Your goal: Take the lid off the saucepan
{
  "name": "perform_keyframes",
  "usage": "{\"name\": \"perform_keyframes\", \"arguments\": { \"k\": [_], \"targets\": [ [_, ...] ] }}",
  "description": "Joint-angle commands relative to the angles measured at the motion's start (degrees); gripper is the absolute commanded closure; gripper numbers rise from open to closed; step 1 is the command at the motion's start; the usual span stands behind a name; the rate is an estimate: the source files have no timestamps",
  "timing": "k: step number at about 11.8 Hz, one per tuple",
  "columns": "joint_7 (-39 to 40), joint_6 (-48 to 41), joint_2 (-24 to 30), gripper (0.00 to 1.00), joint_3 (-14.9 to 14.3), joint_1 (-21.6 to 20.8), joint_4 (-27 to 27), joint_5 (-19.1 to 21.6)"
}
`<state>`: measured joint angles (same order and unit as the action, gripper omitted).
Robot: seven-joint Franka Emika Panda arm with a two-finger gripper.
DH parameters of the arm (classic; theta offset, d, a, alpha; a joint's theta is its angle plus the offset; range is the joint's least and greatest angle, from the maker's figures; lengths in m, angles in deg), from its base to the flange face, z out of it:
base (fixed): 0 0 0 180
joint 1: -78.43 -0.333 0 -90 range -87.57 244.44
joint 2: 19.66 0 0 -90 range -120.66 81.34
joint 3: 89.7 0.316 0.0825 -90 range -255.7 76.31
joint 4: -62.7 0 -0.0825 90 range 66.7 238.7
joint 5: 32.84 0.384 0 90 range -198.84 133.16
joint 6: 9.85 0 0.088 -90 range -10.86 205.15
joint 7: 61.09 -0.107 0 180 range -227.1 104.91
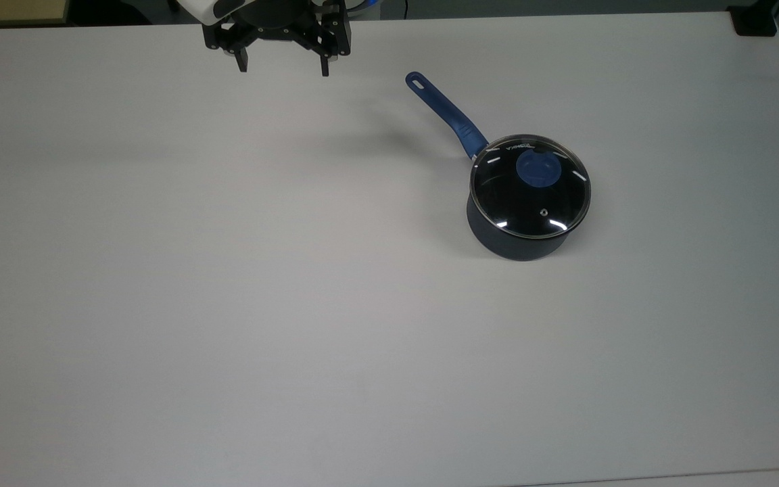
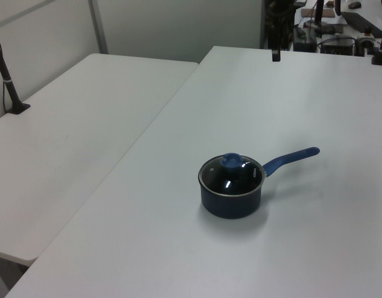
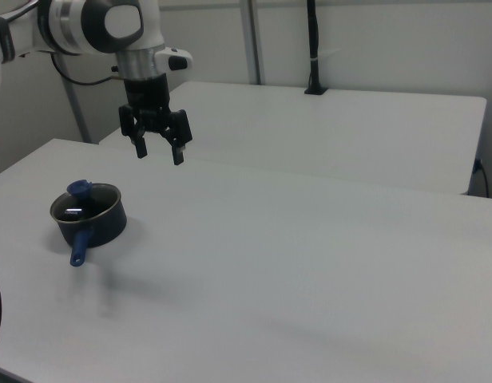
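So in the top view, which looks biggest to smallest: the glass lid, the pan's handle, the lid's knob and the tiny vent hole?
1. glass lid
2. long blue handle, narrower than the lid
3. blue knob
4. vent hole

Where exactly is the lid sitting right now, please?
The lid sits closed on the saucepan, right of centre in the top view, far from the open claw.

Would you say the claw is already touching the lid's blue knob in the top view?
No, the claw hangs open near the top view's upper edge, well apart from the lid, which sits closed on the saucepan.
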<state>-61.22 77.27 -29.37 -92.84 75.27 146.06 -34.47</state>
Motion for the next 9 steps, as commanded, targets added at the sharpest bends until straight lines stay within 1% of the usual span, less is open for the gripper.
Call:
{"name": "perform_keyframes", "arguments": {
  "k": [1,3,9],
  "targets": [
    [0.83,-1.16,2.40,0.00,-0.63,0.78,0.48,1.28],
    [0.83,-1.26,2.76,0.00,-0.63,1.58,0.48,1.28],
    [1.27,-1.17,2.85,0.00,-0.80,1.67,0.39,1.28]
  ]
}}
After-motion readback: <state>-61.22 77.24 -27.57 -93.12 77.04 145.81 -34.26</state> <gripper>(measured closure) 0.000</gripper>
